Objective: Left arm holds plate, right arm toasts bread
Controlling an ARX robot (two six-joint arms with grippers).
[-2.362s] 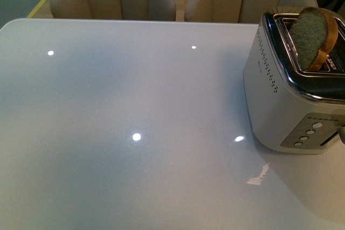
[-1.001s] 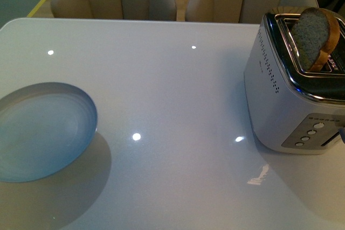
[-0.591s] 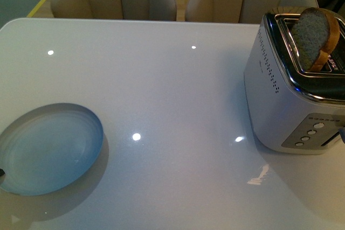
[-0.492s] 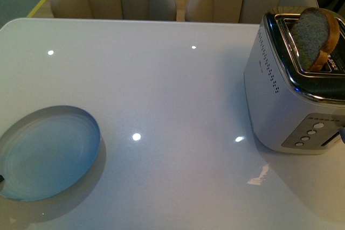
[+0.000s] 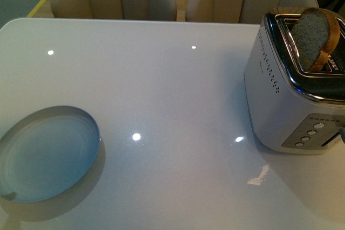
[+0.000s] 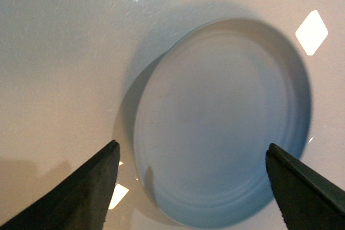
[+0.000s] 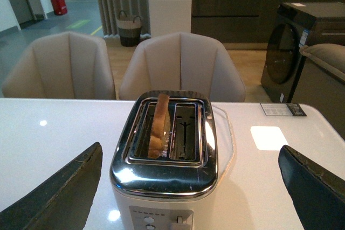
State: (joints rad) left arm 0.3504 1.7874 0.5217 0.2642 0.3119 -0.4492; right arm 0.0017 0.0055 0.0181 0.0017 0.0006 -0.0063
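1. The left gripper point(image 6: 191, 187) hangs with its fingers spread wide apart above the plate point(image 5: 47, 154), gripping nothing; the plate lies on the white table point(image 5: 172, 90).
2. The right gripper point(image 7: 188, 187) is likewise spread and empty.
3. Farther off, the bread point(image 7: 160, 125) stands upright in one slot of the toaster point(image 7: 167, 171).

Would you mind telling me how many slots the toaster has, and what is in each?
2. In the right wrist view, the toaster has two slots side by side: one holds the bread standing upright, the other slot is empty. The front view shows only the bread's slot.
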